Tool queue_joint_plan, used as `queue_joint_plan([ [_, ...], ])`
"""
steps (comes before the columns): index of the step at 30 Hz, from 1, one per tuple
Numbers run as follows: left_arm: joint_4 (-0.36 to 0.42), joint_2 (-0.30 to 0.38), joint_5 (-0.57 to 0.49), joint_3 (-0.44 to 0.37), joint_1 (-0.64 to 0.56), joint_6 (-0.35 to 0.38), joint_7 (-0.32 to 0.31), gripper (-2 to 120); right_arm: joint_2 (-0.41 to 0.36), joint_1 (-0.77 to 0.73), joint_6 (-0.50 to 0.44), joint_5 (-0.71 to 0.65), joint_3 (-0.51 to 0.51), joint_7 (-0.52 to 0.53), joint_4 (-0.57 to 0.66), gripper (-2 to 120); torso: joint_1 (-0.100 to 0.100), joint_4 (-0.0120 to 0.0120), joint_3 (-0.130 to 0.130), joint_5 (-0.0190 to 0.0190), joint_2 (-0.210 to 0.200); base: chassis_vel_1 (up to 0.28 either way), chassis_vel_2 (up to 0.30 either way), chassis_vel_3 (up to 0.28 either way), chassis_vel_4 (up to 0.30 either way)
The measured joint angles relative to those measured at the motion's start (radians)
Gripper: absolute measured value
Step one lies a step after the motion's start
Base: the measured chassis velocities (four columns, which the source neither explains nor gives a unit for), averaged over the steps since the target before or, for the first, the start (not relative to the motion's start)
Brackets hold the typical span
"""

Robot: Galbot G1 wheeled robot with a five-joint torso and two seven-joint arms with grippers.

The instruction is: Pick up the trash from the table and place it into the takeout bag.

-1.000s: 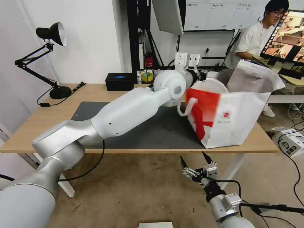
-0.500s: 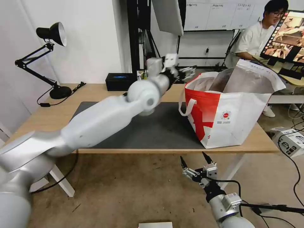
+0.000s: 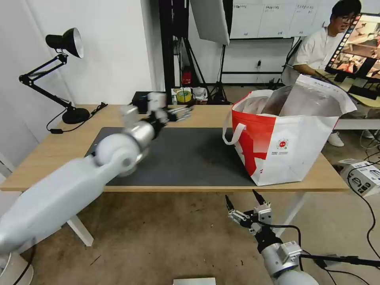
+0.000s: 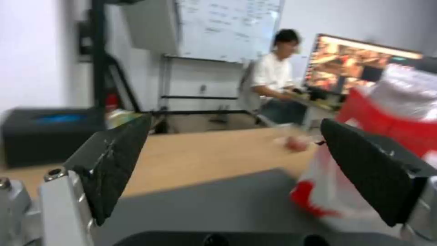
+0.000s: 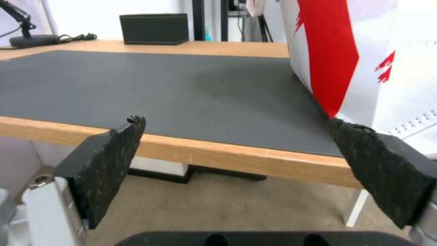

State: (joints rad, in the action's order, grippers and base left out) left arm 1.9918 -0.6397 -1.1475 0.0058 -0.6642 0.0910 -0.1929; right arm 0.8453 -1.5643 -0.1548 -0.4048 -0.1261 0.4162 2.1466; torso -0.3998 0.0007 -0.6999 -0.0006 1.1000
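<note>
The red-and-white takeout bag (image 3: 285,146) stands open on the right end of the light-wood table (image 3: 59,146), its foil lining showing; its side also shows in the right wrist view (image 5: 346,51). No trash is in view on the table or the dark grey mat (image 3: 190,158); the bag's inside is partly visible. My left gripper (image 3: 185,113) hovers open and empty above the mat's far edge, left of the bag, its pads spread wide (image 4: 234,126). My right gripper (image 3: 240,196) hangs open below the table's front edge, facing the mat (image 5: 235,121).
A black desk lamp (image 3: 65,43) stands at the table's far left corner. A small black box (image 5: 154,29) sits at the back edge, with a yellow tape roll (image 3: 183,95) beside it. A white box (image 3: 364,176) lies on the floor at the right.
My left arm has swung back leftward from the bag's mouth to above the mat. The white round thing seen at the bag's opening a second ago no longer shows. The right arm stayed put.
</note>
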Motion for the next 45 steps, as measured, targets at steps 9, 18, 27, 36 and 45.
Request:
queue_joint_plan([
  [9,0.058,0.032,0.127,-0.350,-0.447,-0.104,0.087,100,0.000,0.000,0.000,0.000,0.000,0.000,0.000,100,0.000,-0.0009,0.000,0.0010,0.000,0.000,0.000,0.000,0.000],
  [18,0.065,-0.097,0.277,-0.518,-0.685,-0.207,0.117,100,0.000,0.000,0.000,0.000,0.000,0.000,0.000,100,0.000,-0.0013,0.000,0.0005,0.000,0.000,0.000,0.000,0.000],
  [27,0.081,-0.232,0.445,-0.633,-0.902,-0.268,0.113,100,0.000,0.000,0.000,0.000,0.000,0.000,0.000,100,0.000,-0.0008,0.000,0.0007,0.000,0.000,0.000,0.000,0.000],
  [36,0.060,-0.323,0.485,-0.702,-1.037,-0.313,0.153,100,0.000,0.000,0.000,0.000,0.000,0.000,0.000,100,0.000,-0.0007,0.000,0.0006,0.000,0.000,0.000,0.000,0.000],
  [45,0.031,-0.396,0.510,-0.705,-1.122,-0.351,0.183,100,0.000,0.000,0.000,0.000,0.000,0.000,0.000,100,0.000,-0.0007,0.000,0.0005,0.000,0.000,0.000,0.000,0.000],
])
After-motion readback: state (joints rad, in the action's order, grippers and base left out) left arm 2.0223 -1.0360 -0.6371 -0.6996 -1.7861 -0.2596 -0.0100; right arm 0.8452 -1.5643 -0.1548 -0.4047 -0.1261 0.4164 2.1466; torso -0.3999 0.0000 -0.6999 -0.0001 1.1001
